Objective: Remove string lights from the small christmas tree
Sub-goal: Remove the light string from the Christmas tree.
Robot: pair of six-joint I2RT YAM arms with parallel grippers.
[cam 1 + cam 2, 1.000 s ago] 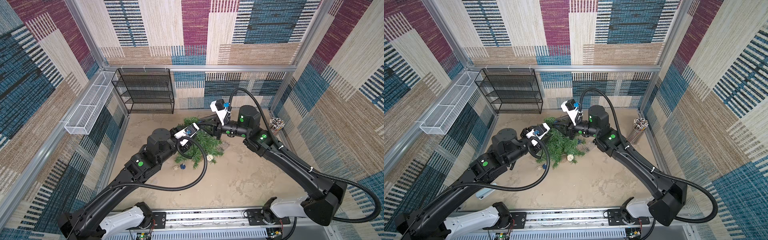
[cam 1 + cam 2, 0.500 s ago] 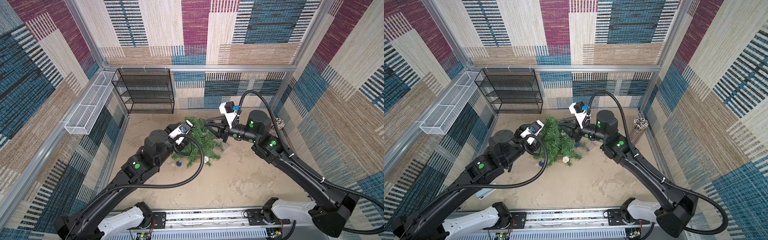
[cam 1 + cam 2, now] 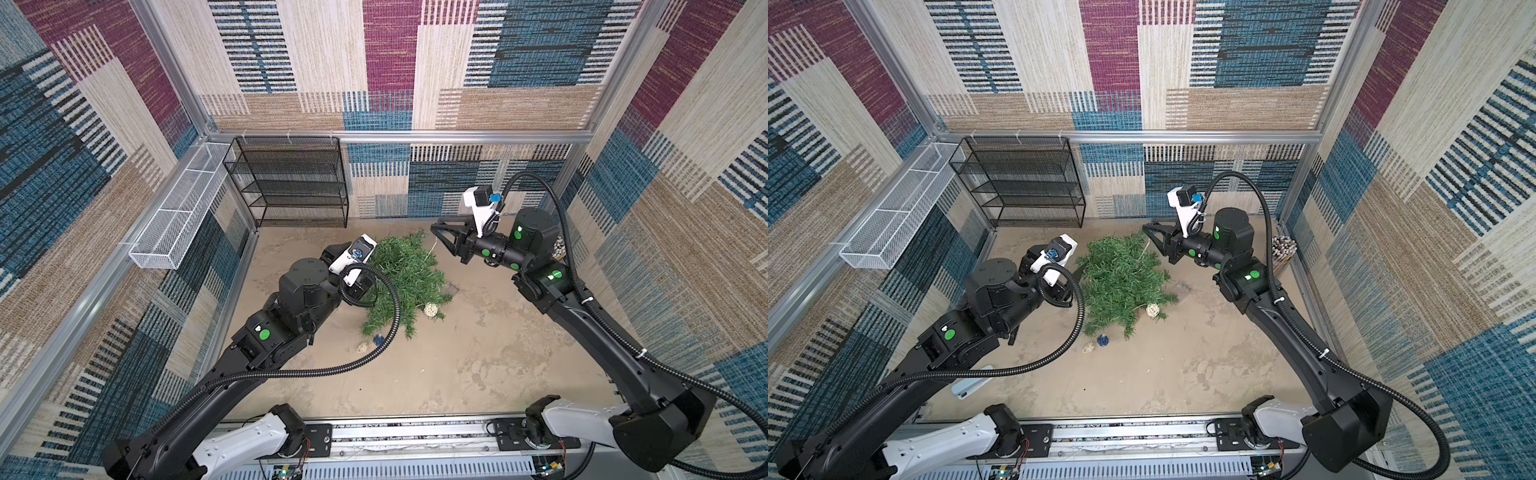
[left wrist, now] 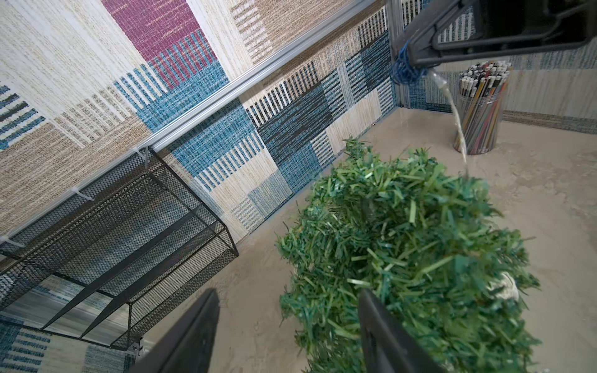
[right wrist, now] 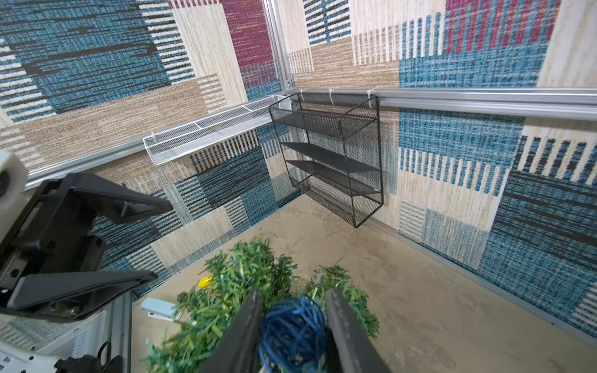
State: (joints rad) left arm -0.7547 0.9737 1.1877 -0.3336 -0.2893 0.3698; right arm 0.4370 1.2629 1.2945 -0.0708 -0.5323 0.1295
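Note:
The small christmas tree (image 3: 405, 278) (image 3: 1125, 278) lies on its side on the sandy floor. My right gripper (image 5: 294, 295) (image 3: 1147, 227) hangs above the tree's far end, shut on a dark blue woven ball (image 5: 292, 326) (image 4: 403, 69) of the string lights. A pale wire (image 4: 456, 118) (image 3: 432, 249) runs from that ball down into the branches. A cream ball (image 3: 431, 309) (image 3: 1153, 309) lies at the tree's edge. Another blue ball (image 3: 378, 340) (image 3: 1103, 340) lies on the floor by the trunk end. My left gripper (image 4: 287, 292) (image 5: 163, 240) is open beside the tree, one finger against the foliage, holding nothing.
A clear cup of coloured sticks (image 3: 1283, 251) (image 4: 481, 106) stands at the right wall. A black mesh shelf (image 3: 291, 183) and a white wire basket (image 3: 174, 224) hang at the back left. A pale blue stapler (image 5: 160, 308) lies near the left wall.
The right gripper has drawn back to the right and upward with the blue ball, stretching the wire. The left gripper has opened wider and pulled back left off the tree, which has shifted.

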